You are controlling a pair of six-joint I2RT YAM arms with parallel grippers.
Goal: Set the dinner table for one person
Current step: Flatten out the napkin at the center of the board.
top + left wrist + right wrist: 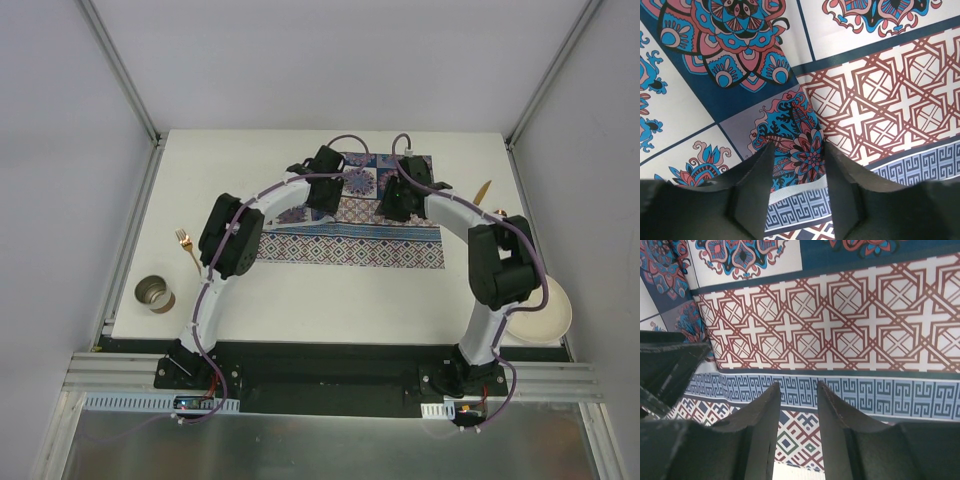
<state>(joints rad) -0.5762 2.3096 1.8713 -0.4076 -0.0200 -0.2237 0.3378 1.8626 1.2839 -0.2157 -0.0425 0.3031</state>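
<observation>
The dinner table (330,300) is a white top with a blue-and-red patterned placemat (350,245) lying at its back middle, creased across its width. My left gripper (337,195) is down on the mat. In the left wrist view the left gripper (799,147) is open, its fingers (752,185) straddling a folded edge (800,194) with a pale strip showing. My right gripper (396,207) hovers low over the mat beside it. In the right wrist view the right gripper (798,385) stands open with a narrow gap above the blue key-pattern border (865,392), nothing between the fingers.
A gold fork (187,248) and an open tin can (155,294) lie at the table's left. A cream plate (541,311) sits at the near right, partly under the right arm. A gold utensil (484,191) lies right of the mat. The left gripper's dark body (665,365) shows in the right wrist view.
</observation>
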